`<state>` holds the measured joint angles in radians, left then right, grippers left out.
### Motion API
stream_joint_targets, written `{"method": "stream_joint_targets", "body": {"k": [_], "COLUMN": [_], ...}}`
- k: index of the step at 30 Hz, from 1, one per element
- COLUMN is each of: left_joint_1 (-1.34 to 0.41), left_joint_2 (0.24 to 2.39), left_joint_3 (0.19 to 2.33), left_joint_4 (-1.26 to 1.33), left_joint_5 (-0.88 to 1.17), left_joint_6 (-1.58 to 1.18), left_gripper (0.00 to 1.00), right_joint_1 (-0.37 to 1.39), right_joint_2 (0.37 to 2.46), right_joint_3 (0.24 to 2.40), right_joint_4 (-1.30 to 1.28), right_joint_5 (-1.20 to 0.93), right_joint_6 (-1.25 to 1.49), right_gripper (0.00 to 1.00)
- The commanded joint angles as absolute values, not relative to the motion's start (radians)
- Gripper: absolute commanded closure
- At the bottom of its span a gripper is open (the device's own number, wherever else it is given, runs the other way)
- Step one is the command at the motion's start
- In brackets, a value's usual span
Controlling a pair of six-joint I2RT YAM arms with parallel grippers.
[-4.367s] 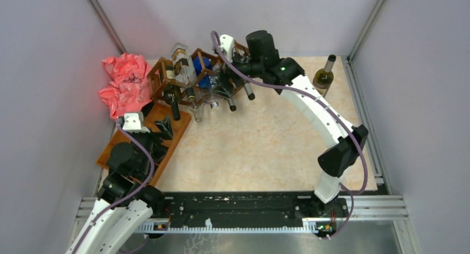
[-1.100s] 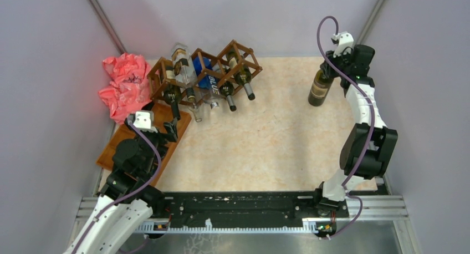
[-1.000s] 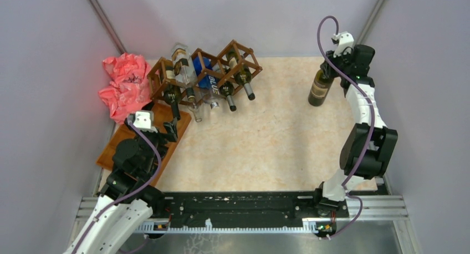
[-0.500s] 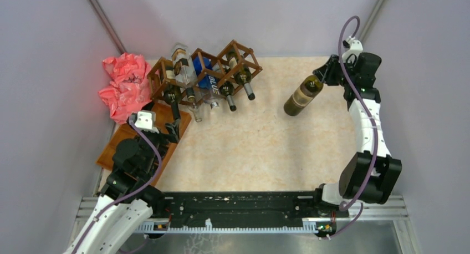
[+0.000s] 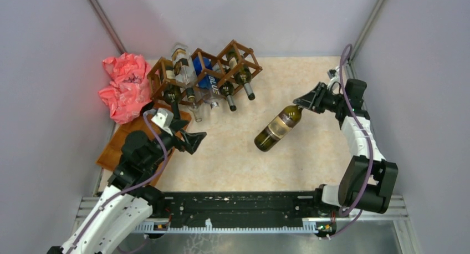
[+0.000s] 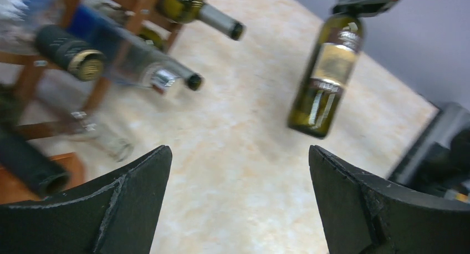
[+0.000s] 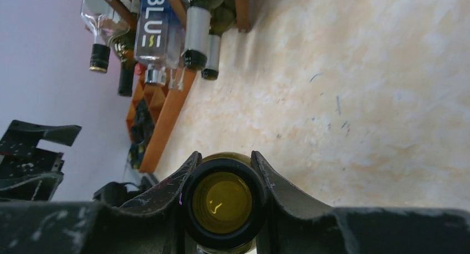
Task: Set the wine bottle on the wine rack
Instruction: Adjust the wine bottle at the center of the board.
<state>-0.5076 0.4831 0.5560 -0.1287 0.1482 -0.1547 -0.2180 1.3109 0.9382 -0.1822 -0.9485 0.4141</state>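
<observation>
The right pincer (image 5: 306, 102) is clenched with its 2 black fingers on the neck of the dark green glass wine bottle (image 5: 276, 131). The bottle hangs tilted over the beige marbled surface (image 5: 310, 159), well apart from the wine rack (image 5: 206, 71). This brown wooden lattice holds several lying bottles. The left pincer (image 5: 192, 136) is released, near a flat wooden tray (image 5: 107, 153).

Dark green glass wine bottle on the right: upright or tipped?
Tipped. The right hand grips the dark green glass wine bottle by its neck; its base slants toward the left arm, off the table.
</observation>
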Motion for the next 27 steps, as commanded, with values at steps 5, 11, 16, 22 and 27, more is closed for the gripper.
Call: {"method": "stream_joint_targets", "body": {"k": [5, 11, 16, 22, 27], "left_joint_1": [-0.518, -0.763, -1.038, -1.199, -1.2], "left_joint_2": [0.57, 0.628, 0.749, 1.061, 1.217], "left_joint_3": [0.494, 0.485, 0.552, 0.759, 0.818], "left_joint_4": [0.12, 0.168, 0.11, -0.105, -0.065], "left_joint_5": [0.556, 0.422, 0.174, -0.083, -0.124], "left_joint_6": [-0.421, -0.428, -0.302, -0.138, -0.122], "left_gripper": [0.01, 0.01, 0.01, 0.01, 0.01], "right_joint_1": [-0.221, -0.221, -0.221, -0.216, -0.195], "right_joint_2": [1.301, 1.333, 1.344, 1.385, 1.392], "right_joint_3": [0.835, 0.771, 0.751, 0.746, 0.742], "right_joint_4": [0.058, 0.132, 0.168, 0.189, 0.196], "right_joint_5": [-1.187, -1.219, -1.225, -1.231, -1.231], "right_joint_6": [0.594, 0.602, 0.606, 0.615, 0.62], "right_gripper": [1.0, 1.0, 1.0, 1.0, 1.0]}}
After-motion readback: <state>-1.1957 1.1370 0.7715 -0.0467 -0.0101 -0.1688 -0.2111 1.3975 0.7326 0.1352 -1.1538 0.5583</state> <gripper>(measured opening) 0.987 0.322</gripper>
